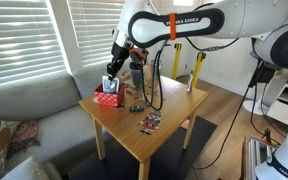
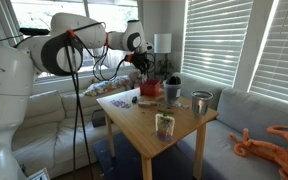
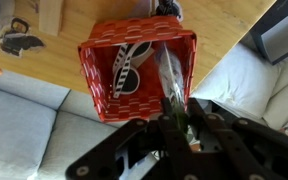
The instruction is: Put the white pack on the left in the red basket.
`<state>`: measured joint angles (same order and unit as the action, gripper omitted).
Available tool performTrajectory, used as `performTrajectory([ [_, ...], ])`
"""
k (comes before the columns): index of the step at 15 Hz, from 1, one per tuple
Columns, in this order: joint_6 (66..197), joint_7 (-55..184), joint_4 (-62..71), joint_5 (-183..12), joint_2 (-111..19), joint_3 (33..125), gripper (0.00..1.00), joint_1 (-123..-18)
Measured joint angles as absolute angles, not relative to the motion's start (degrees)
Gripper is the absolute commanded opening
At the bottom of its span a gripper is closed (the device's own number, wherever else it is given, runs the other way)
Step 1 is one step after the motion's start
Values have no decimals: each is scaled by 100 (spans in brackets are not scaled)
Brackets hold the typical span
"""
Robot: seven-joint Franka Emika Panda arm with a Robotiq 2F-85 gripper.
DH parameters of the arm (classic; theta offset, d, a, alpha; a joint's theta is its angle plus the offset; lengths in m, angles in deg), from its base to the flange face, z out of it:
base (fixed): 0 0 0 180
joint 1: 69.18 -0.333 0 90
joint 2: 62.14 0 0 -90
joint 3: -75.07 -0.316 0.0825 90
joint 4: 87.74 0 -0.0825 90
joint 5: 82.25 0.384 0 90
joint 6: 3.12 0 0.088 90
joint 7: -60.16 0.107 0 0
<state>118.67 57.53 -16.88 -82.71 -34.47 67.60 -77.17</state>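
one line of dark lettering runs along the white arm in an exterior view, too small to read. on the white pack you get only green and dark marks, seen edge-on in the wrist view; no word comes clear. your gripper is clamped on that pack, a finger pressed to each face. the pouch reaches from the fingers over the right part of the red basket. you cannot tell whether its far end touches the basket floor. a pair of dark sunglasses with white stripes lies in the basket, just left of the pack. in an exterior view the basket sits at the left corner of the wooden table, the gripper just above it. a flat patterned packet lies by the table's near edge, well apart.
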Motion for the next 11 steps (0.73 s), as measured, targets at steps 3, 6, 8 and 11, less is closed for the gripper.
performTrajectory([
  [3, 11306, 5763, -1932, -8226, -3262, 6739, 59, -7765],
  [6, 11035, 5824, -2187, -8321, -3209, 6800, 82, -7837],
  [8, 11030, 5825, -2389, -8458, -3259, 6810, 94, -7871],
  [11, 11154, 5362, -2584, -8542, -3536, 6723, 91, -7957],
])
